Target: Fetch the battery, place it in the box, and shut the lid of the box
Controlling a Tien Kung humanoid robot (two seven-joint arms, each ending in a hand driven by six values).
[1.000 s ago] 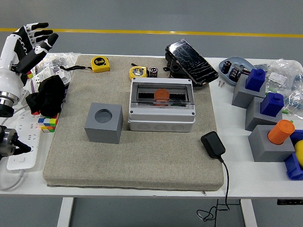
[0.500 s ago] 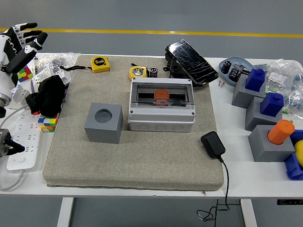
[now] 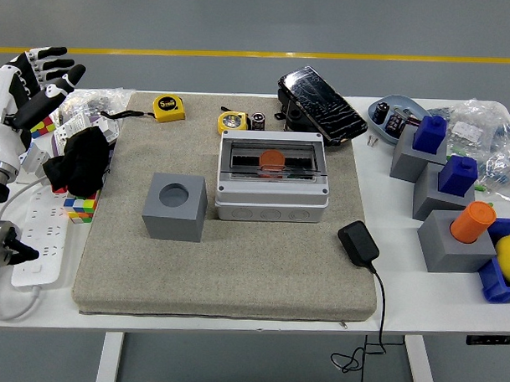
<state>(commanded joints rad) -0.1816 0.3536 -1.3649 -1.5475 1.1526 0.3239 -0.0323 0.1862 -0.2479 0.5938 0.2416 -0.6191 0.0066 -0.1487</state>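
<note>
The left hand [image 3: 34, 87] is raised at the far left edge of the worktop [image 3: 385, 296], fingers spread and holding nothing. The right hand is out of view. On the grey felt mat [image 3: 236, 266], the grey box [image 3: 273, 176] sits at the centre with its clear lid [image 3: 274, 161] down — an orange round object shows through the window. The battery [image 3: 258, 121] lies just beyond the box's far edge, beside a yellow tape measure [image 3: 232, 121]. A grey block with a round hole [image 3: 175, 206] stands left of the box, apart from it. A black adapter [image 3: 359, 243] lies near the mat's right edge — its cable hangs over the near edge.
</note>
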